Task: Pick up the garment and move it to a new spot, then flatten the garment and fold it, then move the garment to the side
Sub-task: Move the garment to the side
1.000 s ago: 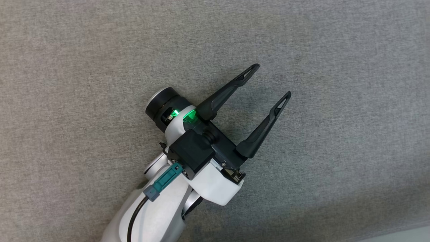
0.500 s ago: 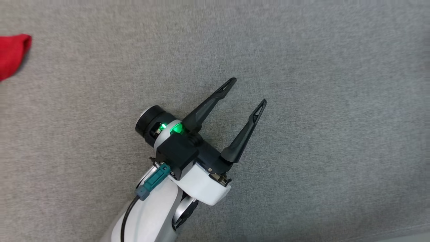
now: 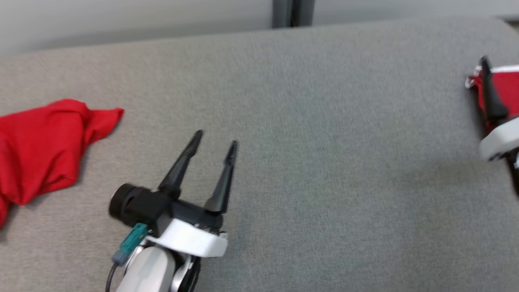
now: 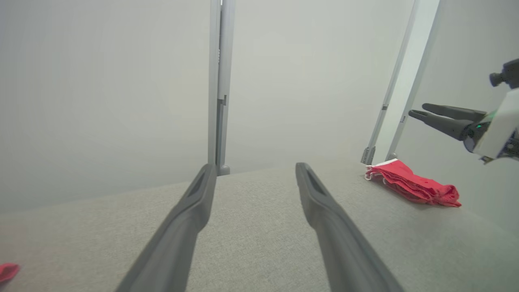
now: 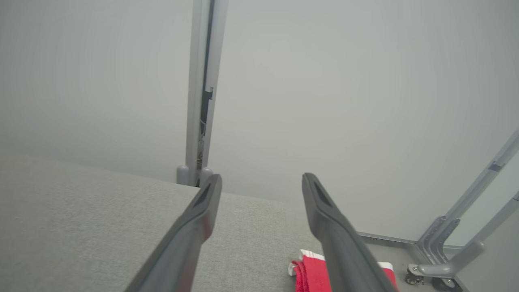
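Note:
A folded red garment (image 3: pixel 507 87) with white trim lies at the far right of the grey fabric surface (image 3: pixel 324 142); it also lies at the surface's far corner in the left wrist view (image 4: pixel 409 184). My right gripper (image 4: pixel 419 111) hovers above it, open and holding nothing. In its own view the right gripper (image 5: pixel 261 181) shows spread fingers, with the garment (image 5: pixel 312 271) below them. My left gripper (image 3: pixel 215 141) is open and empty over the surface's near left. A second, crumpled red garment (image 3: pixel 40 146) lies left of it, apart from it.
The surface's far edge meets a pale wall with a grey upright post (image 3: pixel 292 12). Grey frame legs on castors (image 5: pixel 442 259) stand past the right corner. Bare grey fabric stretches between the two grippers.
The head camera has swung, bringing the far edge, the crumpled garment and the folded garment into view. My left gripper stays open, its fingers now pointing more straight up the picture.

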Controlling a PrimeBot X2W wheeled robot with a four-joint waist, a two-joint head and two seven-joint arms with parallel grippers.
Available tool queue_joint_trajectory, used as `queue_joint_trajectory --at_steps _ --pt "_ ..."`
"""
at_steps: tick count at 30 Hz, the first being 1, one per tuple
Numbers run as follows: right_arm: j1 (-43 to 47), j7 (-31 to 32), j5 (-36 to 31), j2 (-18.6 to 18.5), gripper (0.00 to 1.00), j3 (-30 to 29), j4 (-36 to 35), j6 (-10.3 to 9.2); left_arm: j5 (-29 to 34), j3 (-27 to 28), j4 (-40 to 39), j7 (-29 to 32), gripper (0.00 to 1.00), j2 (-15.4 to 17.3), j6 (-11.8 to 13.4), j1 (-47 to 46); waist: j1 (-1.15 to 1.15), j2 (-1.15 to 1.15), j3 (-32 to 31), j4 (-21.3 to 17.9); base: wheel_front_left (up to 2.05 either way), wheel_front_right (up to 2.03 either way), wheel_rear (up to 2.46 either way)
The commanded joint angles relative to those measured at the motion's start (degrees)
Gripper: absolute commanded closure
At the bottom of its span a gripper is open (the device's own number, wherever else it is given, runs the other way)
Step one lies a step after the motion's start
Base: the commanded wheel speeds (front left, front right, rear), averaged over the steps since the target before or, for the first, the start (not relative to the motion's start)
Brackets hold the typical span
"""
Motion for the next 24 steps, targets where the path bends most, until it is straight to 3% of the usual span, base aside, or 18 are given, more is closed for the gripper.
queue_joint_trajectory --at_steps 1,10,24 --pt "1.81 -0.05 -0.27 0.89 0.00 -0.54 -0.94 -0.02 0.24 0.98 0.14 0.05 0.00 0.27 0.15 0.93 -0.01 0.00 -4.80 2.11 0.00 0.00 0.00" --pt "16.21 -0.05 -0.71 9.52 0.00 -3.24 -11.69 -0.02 0.37 8.78 0.58 0.05 0.00 0.23 -0.22 8.35 -0.01 0.00 -11.51 4.65 0.00 0.00 0.00" --pt "30.69 -0.04 -4.29 17.07 0.00 -8.57 -20.75 -0.02 0.56 7.63 1.78 0.04 0.00 0.23 1.57 14.00 -0.01 0.00 -14.54 6.91 0.00 0.00 0.00"
